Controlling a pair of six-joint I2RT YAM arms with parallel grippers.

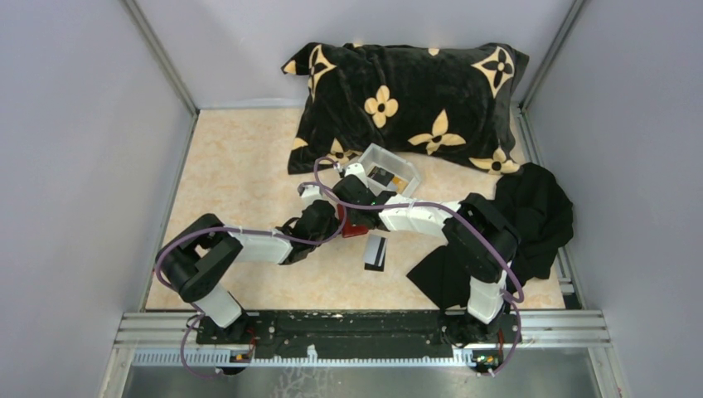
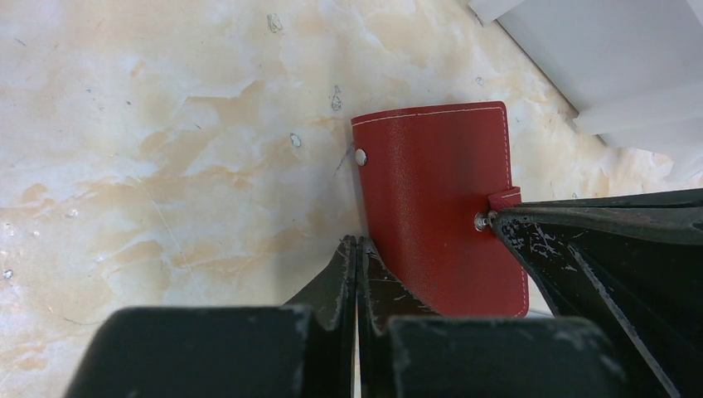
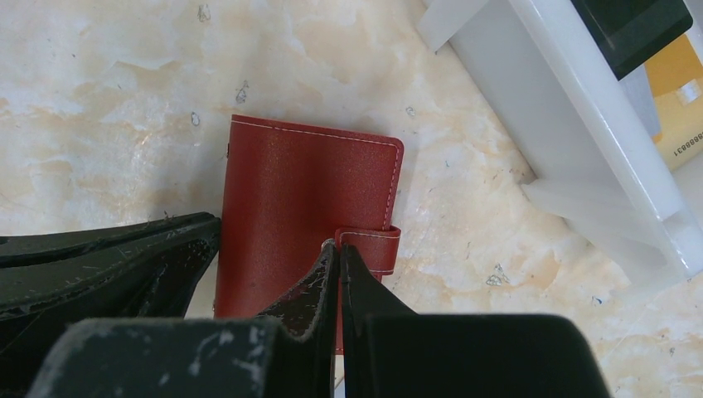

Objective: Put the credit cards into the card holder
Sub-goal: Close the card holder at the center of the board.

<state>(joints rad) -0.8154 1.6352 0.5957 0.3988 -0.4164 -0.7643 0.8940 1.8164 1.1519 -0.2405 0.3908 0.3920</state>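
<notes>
Both left tool [image 2: 357, 245] and right tool [image 3: 338, 250] (closed) touch card holder [image 2: 435, 186].

A beige, marble-patterned counter [image 1: 240, 166] is enclosed by plain pale lilac-grey walls [image 1: 75, 124], with aluminium posts [image 1: 162, 54] set at the far corners. A black pillow [image 1: 414, 99] printed with cream flower shapes is laid against the far wall. Just in front of the pillow's right end, a crumpled black cloth [image 1: 530, 215] is spread. Well in front of the pillow, the counter is bounded by a metal rail [image 1: 356, 327]. Everything is lit evenly and softly.
</notes>
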